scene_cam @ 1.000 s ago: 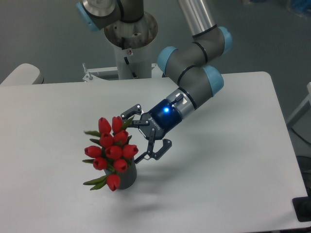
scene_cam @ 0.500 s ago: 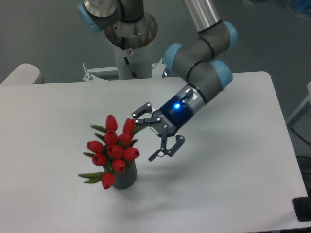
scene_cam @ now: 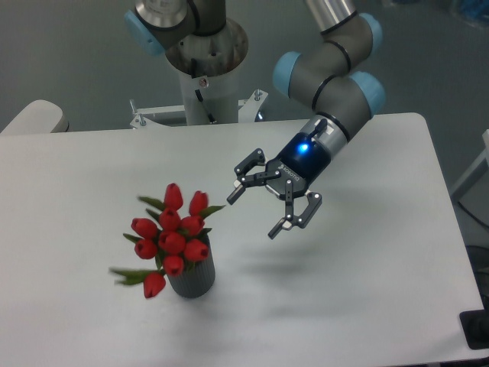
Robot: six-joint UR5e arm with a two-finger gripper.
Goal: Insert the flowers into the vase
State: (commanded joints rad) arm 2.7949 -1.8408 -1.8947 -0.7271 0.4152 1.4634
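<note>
Sitting upright on the smooth white bench (scene_cam: 367, 290): the vase (scene_cam: 192, 278), short, dark grey, cylindrical, fine ribbing just showing down its side. Standing in its mouth: the flowers (scene_cam: 171, 235), a tight cluster of glossy red tulip buds, pointed and egg-shaped, spilling wider than the vase itself. Poking out around them: narrow green leaves, one drooping low to the left beside a bud hanging below the rest. Covering most of the rim, so no telling how deep the stems are sitting.

Hovering up and to the right: the hand (scene_cam: 257, 209), black, angular, two jointed metal fingers (scene_cam: 250, 165) spreading wide apart, gripping nothing at all, empty air between them. Keeping clear of the buds, near but not touching. Casting a soft shadow onto the bench underneath, so floating above the surface rather than resting on it. Glowing on the wrist just behind: a small blue light (scene_cam: 304, 148) against a dark glossy band.

Reaching in from the upper right: the arm (scene_cam: 336, 92), round grey matte joints capped in pale blue, a bright silver tube rising out of frame. Standing at the back edge of the bench: the arm's base column (scene_cam: 205, 80), white, with a broad metal flange on top
</note>
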